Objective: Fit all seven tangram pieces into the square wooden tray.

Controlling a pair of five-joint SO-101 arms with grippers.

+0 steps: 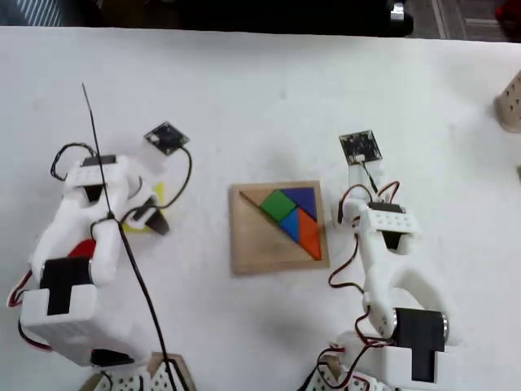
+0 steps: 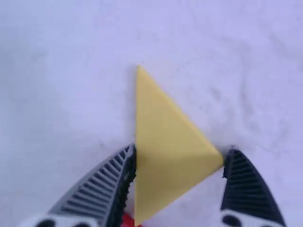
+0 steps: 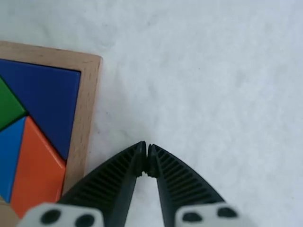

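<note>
Over on the left side of the table, my left gripper is spread wide either side of the yellow triangle. The tips are right at its edges and the piece is lying flat, so I reckon a squeeze would catch one side and the opposite corner. A red piece sits just near of it, under my arm. The wooden tray is mid-table with the green piece, dark blue piece, light blue piece and orange piece packed into its far-right part, and the near-left half is bare wood. My right gripper is pinched closed on nothing just right of the tray, probably to keep out of the way.
</note>
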